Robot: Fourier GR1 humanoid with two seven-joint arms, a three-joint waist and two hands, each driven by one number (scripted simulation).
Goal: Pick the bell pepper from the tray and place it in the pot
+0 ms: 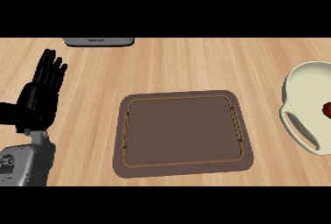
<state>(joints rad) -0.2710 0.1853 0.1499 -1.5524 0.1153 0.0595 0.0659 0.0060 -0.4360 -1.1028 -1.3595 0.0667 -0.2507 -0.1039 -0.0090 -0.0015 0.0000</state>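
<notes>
Pepper in pot, far from left hand

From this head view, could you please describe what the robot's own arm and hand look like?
Only the left arm shows. The left hand is matte black all over, with long slender fingers and a thicker black wrist section. Below it the forearm is a light grey, smooth-cornered casing with a small dark round marking near its lower left. No cables or sleeves are visible. The right hand is out of view.
</notes>
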